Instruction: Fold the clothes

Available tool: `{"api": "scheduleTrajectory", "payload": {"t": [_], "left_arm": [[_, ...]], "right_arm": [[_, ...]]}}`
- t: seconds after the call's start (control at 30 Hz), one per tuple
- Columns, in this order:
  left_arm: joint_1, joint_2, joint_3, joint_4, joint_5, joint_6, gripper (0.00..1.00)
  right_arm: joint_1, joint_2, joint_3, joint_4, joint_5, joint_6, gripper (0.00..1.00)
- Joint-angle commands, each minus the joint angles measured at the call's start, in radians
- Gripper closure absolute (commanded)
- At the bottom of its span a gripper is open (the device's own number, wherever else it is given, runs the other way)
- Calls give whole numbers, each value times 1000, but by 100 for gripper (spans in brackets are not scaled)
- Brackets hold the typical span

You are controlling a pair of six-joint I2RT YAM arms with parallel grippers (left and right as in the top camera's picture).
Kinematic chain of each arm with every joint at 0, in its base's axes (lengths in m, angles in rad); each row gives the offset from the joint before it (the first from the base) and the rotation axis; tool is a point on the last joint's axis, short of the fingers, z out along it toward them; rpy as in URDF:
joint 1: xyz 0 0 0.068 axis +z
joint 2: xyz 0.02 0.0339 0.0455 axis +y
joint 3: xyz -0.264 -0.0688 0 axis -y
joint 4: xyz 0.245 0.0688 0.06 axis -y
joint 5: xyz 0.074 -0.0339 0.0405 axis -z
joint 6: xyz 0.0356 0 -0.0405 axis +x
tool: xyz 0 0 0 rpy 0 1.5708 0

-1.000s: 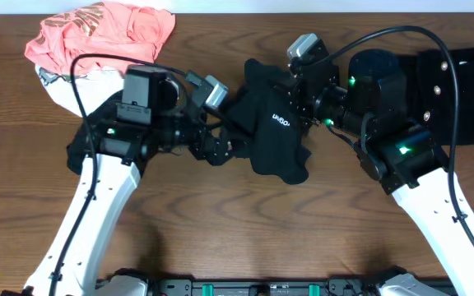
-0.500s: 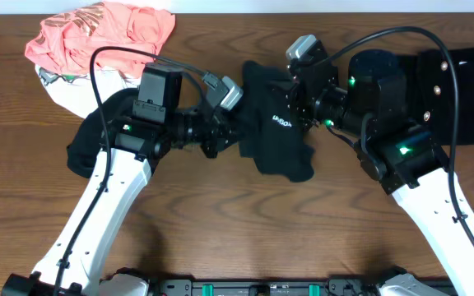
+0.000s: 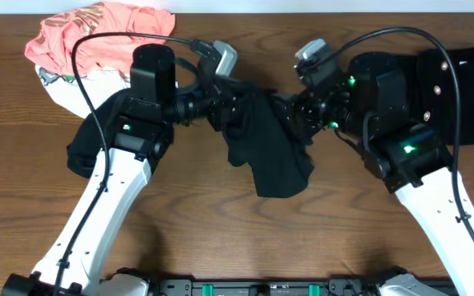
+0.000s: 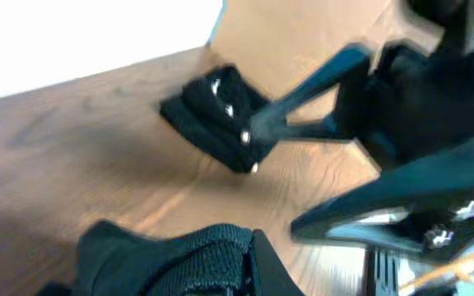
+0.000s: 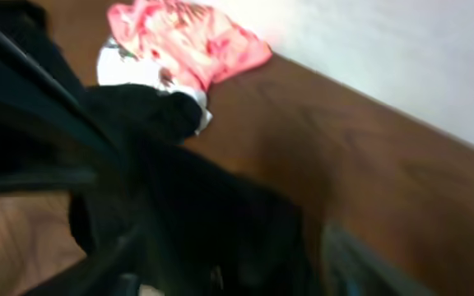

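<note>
A black garment (image 3: 271, 152) hangs bunched at the table's middle. My left gripper (image 3: 234, 100) is shut on its upper left edge and holds it up. In the left wrist view the ribbed black hem (image 4: 208, 251) sits pinched in the gripper (image 4: 241, 267). My right gripper (image 3: 291, 112) is at the garment's upper right with its fingers spread apart. In the blurred right wrist view the black garment (image 5: 208, 218) fills the space between those spread fingers (image 5: 369, 255), and I cannot tell whether they touch it.
A pile of clothes lies at the back left: a coral shirt (image 3: 97, 29), a white piece (image 3: 62, 84) and a black piece (image 3: 97, 141). A folded black stack (image 3: 467, 90) with metal snaps sits at the back right. Both arms crowd the middle.
My left gripper shut on the garment's edge and lifted it toward the back. My right gripper went from shut to open, and the garment shifted left and sagged down.
</note>
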Motion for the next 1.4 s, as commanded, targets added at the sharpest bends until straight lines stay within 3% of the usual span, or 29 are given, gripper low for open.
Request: {"api": "scheduleTrajectory", "payload": {"t": [0.0,0.27,0.53,0.93,1.17,1.37], "left_arm": [[10,-14,22,83,-10,-136,94],[93,-15,22,371,-52,-379,94],[118,-15,22,438,-236,-447,94],[118,-15,23,514,-505,-518,94],[118,-15,23,521,-812,-660,94],[118,-15,23,595,-885,-723,94]], "right_arm": [[-35,15,19,-44,26,50,28],[-64,125,18,-165,-3,187,23],[-64,243,18,-165,-16,366,23],[-63,359,17,-174,-31,376,25],[-38,367,7,-175,-19,318,27],[-11,374,-88,-35,-33,364,27]]}}
